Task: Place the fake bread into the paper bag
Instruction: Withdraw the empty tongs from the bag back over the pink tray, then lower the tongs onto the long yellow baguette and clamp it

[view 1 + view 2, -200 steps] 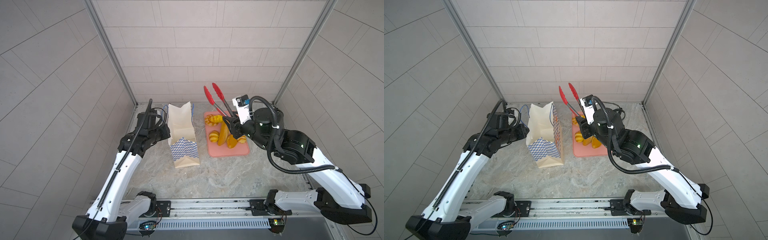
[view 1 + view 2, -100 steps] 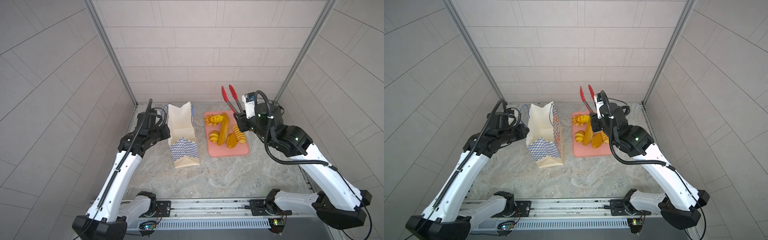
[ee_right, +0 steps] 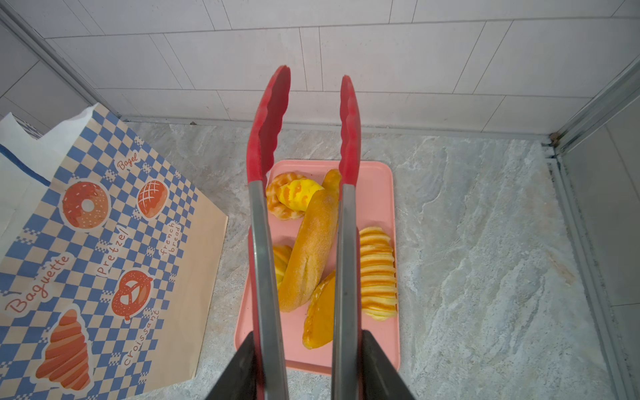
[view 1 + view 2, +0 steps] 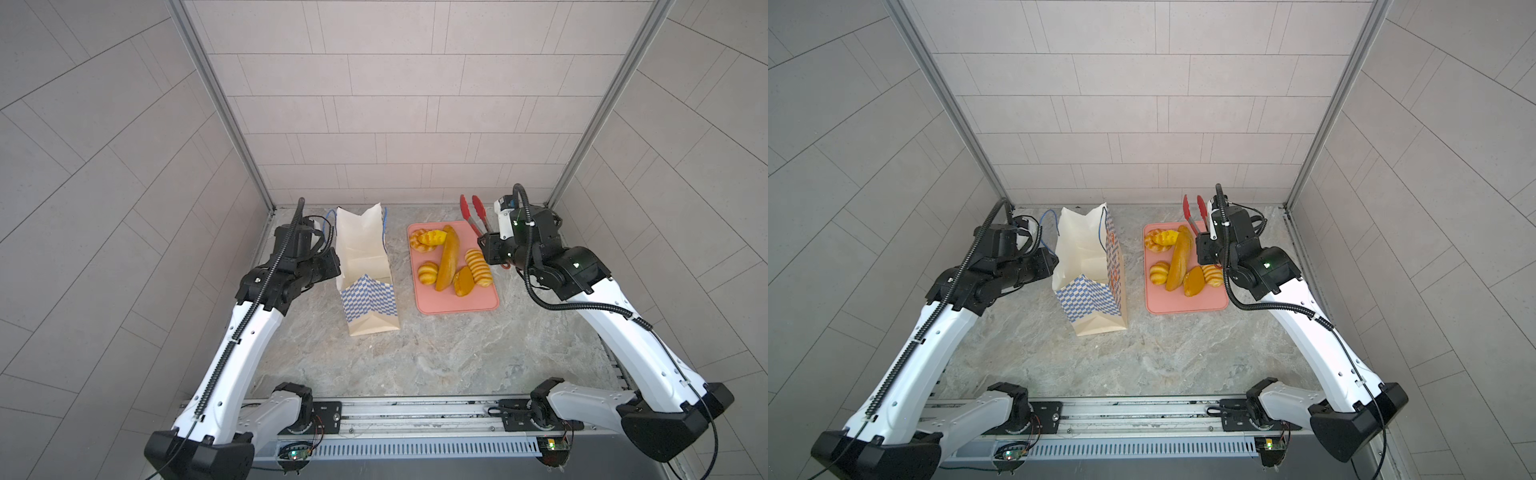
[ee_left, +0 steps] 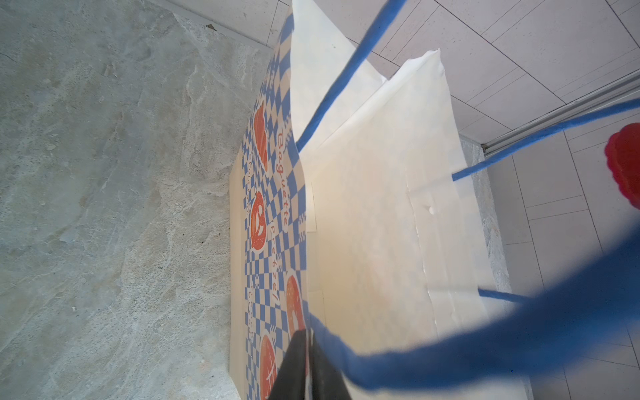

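Tongs (image 3: 263, 277) clamped in right gripper (image 3: 308, 337) beside fake bread (image 3: 311, 249) — left gripper (image 5: 308, 346) pinches paper bag (image 5: 363, 225) rim

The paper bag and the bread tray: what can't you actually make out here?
- Bottom of the paper bag: hidden by its own front wall in both top views; a blurred blue cord crosses the left wrist view.
- Small roll: half behind the tongs, right wrist view.
- Right jaws: cut off by that view's bottom edge.
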Available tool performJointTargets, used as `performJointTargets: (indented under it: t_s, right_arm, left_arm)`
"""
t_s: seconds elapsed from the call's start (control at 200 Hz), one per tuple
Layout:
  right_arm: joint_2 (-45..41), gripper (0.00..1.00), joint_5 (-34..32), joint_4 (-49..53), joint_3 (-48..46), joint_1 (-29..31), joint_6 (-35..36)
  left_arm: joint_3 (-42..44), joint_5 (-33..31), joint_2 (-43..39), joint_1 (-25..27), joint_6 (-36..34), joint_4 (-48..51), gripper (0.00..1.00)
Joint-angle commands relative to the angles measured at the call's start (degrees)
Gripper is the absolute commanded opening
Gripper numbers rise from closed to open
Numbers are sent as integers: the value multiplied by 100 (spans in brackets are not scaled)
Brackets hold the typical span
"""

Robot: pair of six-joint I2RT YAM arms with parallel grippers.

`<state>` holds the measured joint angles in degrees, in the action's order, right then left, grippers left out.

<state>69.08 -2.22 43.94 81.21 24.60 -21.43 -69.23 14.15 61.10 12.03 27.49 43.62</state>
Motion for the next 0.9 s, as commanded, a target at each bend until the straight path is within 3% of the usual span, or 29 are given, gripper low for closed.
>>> performJointTargets:
  t_s: [0.0, 0.405, 0.896]
  right_arm:
    - [90, 43, 343, -112, -89, -133, -201]
    - [488, 44, 953, -472, -605, -480, -404]
    - [918, 48, 1046, -746, -822, -605, -520]
  left_arm:
    - [68, 17, -30, 20, -49, 24, 13]
    - [113, 17, -21, 18, -41, 7, 13]
    - [182, 14, -47, 18, -45, -14, 13]
